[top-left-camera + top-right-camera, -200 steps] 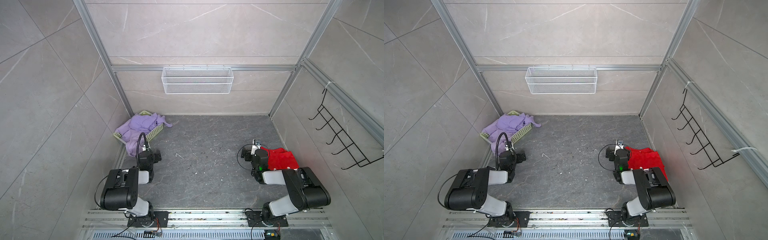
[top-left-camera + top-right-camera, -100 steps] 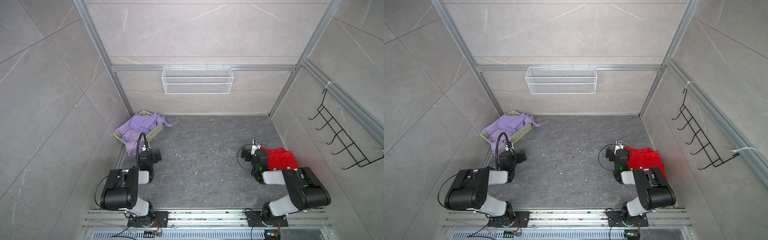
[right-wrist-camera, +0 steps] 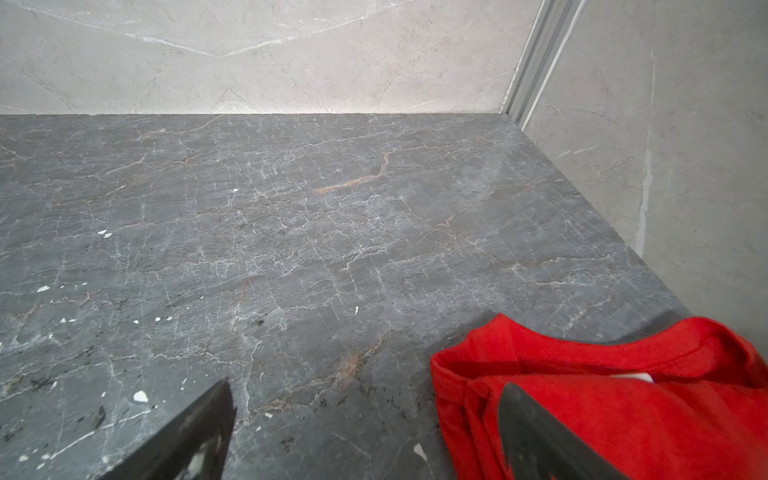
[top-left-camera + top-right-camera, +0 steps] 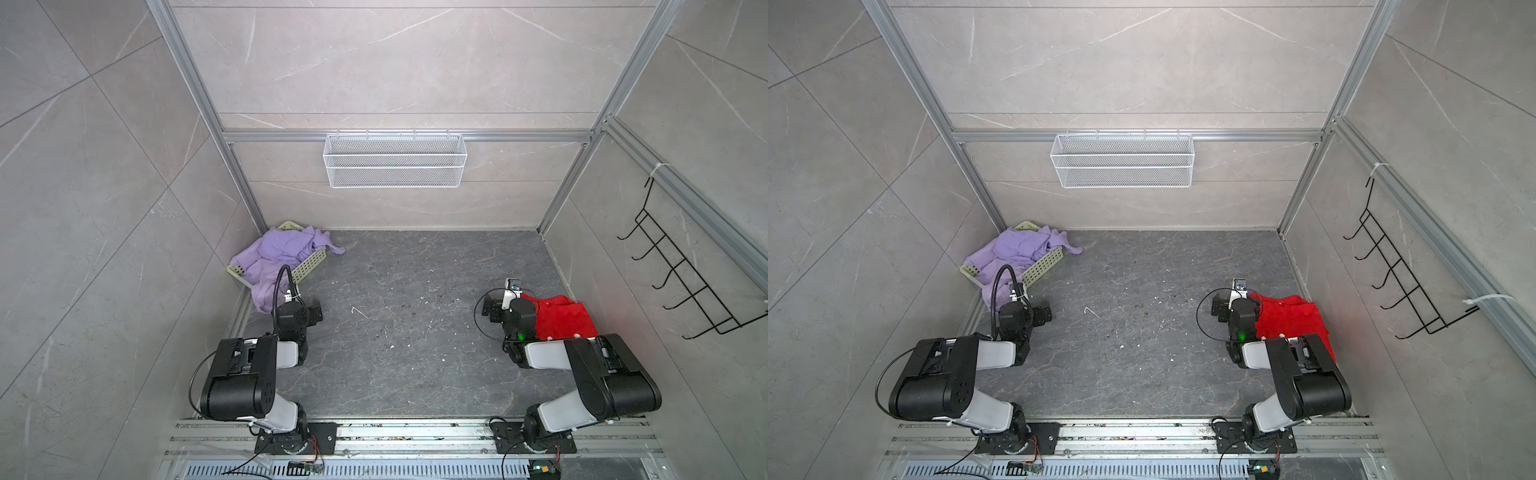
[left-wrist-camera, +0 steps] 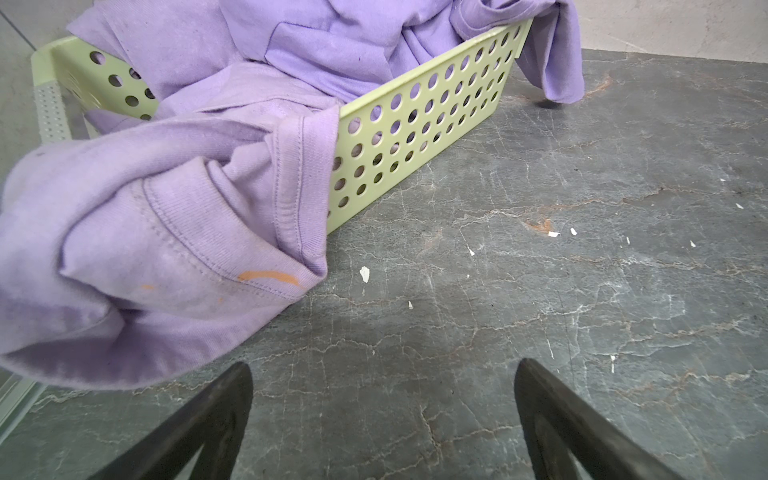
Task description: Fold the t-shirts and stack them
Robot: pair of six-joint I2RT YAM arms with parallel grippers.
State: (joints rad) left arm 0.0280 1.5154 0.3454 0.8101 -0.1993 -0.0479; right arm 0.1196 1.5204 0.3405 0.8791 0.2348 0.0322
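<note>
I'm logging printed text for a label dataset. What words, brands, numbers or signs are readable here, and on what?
No text can be read in any view.
On the lilac t-shirts: no print shows, only an orange curved mark that is not a legible letter.
On the red garment: a white sliver by the collar, perhaps a tag, too small to read.

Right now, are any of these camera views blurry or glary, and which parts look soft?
Both top views: even, soft light, faint shadows, frame posts splayed by the wide lens. Left wrist view: basket sharp, purple shirts slightly soft at the near edge, tool fingers dark and blurred. Right wrist view: red shirt oversaturated, folds smeared.
</note>
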